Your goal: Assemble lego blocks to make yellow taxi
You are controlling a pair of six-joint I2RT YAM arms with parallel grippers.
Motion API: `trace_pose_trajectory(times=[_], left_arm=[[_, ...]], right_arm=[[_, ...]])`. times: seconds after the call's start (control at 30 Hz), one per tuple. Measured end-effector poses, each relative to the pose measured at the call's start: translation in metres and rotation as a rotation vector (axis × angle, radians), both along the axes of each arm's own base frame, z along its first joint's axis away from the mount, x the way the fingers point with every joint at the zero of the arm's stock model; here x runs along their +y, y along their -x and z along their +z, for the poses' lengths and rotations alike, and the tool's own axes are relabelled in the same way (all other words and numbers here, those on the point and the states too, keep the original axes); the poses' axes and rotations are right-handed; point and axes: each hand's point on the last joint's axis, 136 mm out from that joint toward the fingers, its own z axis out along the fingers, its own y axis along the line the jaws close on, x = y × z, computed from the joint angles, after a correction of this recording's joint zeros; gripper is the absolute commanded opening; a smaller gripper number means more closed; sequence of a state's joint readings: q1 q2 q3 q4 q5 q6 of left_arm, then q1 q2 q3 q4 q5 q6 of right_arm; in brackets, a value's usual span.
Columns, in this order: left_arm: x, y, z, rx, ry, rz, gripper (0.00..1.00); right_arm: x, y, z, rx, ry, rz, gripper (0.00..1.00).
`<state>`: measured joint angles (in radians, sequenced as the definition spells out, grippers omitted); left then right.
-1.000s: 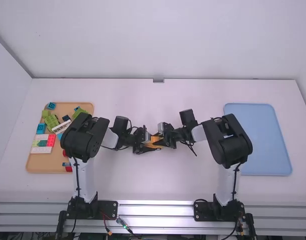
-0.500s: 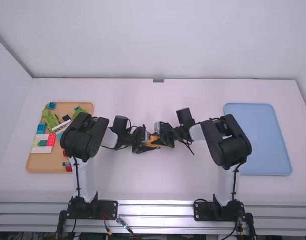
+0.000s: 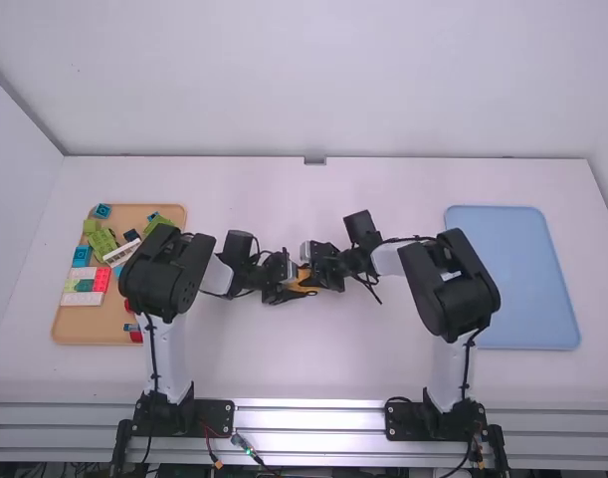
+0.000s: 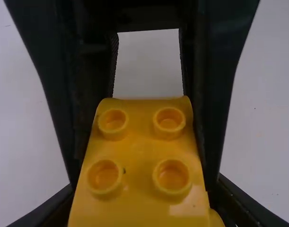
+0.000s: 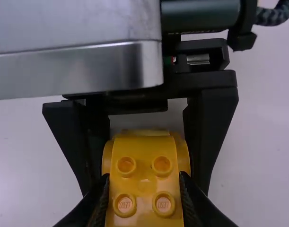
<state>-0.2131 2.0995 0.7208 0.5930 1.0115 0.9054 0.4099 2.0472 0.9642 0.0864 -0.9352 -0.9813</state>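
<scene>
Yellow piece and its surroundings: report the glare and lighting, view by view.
Left wrist view: a pale glare patch low on the yellow piece, small highlights on its studs; right wrist view: a bright sheen on the silver housing above the piece; high view: strong shine on the metal rails, fairly even light on the table.

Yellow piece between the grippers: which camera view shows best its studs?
The left wrist view: four studs of the yellow piece look largest. The right wrist view shows four too, smaller; in the high view it is a small patch, studs unclear.
</scene>
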Motion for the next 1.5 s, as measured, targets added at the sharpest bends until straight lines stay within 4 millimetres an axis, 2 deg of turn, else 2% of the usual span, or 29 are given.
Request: trace_pose_trajectory(times=[0.2,0.23,0.43,0.8,0.97,1.27,1.5], left_arm=[[0.001,0.000,0.000,-0.001,-0.001,0.002,0.60],[0.001,-0.001,0.000,-0.001,-0.001,0.003,0.59],[0.001,-0.001,0.000,-0.001,-0.002,0.003,0.55],[0.001,-0.001,0.000,0.003,-0.003,0.003,0.51],[0.000,-0.002,0.000,0.003,-0.006,0.004,0.50],[-0.003,0.000,-0.001,0.003,-0.008,-0.005,0.50],[-0.003,0.001,-0.001,0.007,-0.006,-0.008,0.50]], right_arm=[[0.001,-0.001,0.000,-0.016,0.021,-0.005,0.00],[0.001,-0.001,0.000,-0.018,0.020,-0.005,0.07],[0.001,-0.001,0.000,-0.016,0.015,-0.005,0.24],[0.000,-0.002,0.001,-0.016,0.010,-0.006,0.32],[-0.002,-0.004,-0.005,-0.009,0.033,-0.025,0.39],[0.000,-0.004,-0.008,-0.016,0.031,-0.022,0.40],[-0.001,-0.002,-0.007,-0.013,0.031,-0.016,0.48]])
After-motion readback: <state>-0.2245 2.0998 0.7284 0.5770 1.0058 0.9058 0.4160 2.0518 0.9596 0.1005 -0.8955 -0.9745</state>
